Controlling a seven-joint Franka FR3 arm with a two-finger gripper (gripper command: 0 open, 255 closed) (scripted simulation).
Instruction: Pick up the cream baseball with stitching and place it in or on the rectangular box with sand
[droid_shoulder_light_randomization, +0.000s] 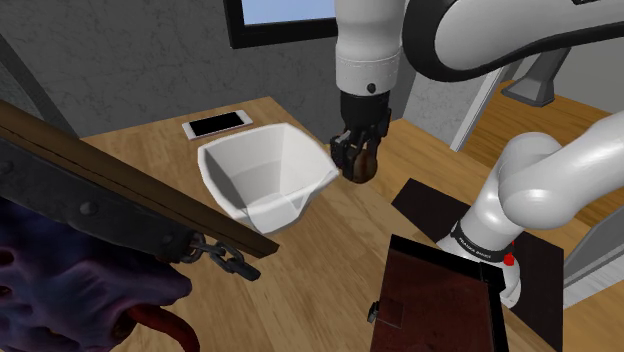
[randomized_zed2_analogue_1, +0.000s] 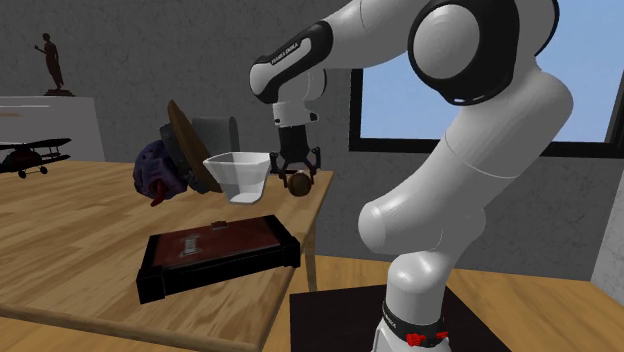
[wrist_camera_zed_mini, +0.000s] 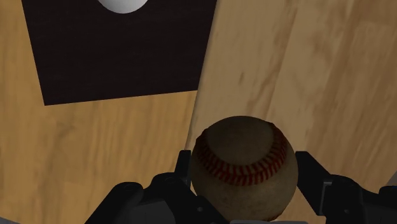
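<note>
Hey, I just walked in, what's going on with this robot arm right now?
The white Franka arm's black gripper is shut on a worn cream baseball with red stitching. It holds the ball in the air over the edge of the wooden table, right beside a white tub. A flat dark box with a reddish-brown top sits on the table nearer the stand. The ball is not yet in or on either container.
</note>
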